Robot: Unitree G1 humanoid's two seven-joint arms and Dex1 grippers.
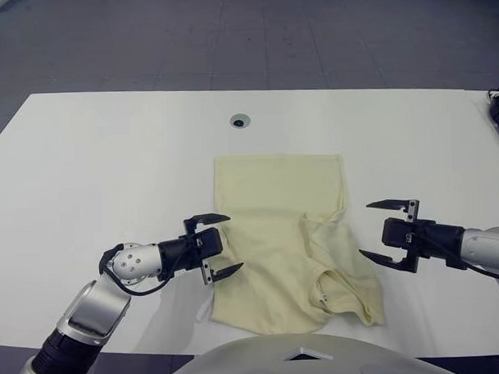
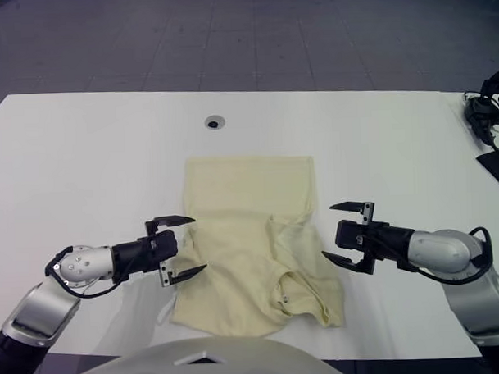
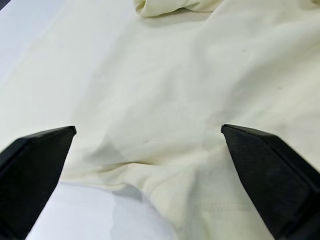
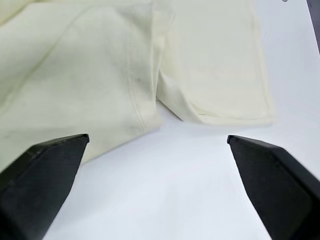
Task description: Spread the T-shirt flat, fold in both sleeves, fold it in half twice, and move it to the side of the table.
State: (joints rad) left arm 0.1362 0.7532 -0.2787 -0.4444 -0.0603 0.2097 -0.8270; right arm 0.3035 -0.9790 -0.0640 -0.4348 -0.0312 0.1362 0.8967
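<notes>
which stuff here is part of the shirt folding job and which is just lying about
Job in hand: T-shirt, left gripper, right gripper, table.
Lying about: round port set in the table, black cables at the table's right edge.

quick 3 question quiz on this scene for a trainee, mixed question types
1. True or false: the left end effector is shut on the T-shirt.
2. The right end effector is: A) open, beside the T-shirt; B) shut on a sleeve; C) shut and empty.
3. Fill in: seen from the robot, the round grommet in the table lies ___ the T-shirt.

Key: 1 false; 2 A; 3 beyond.
</notes>
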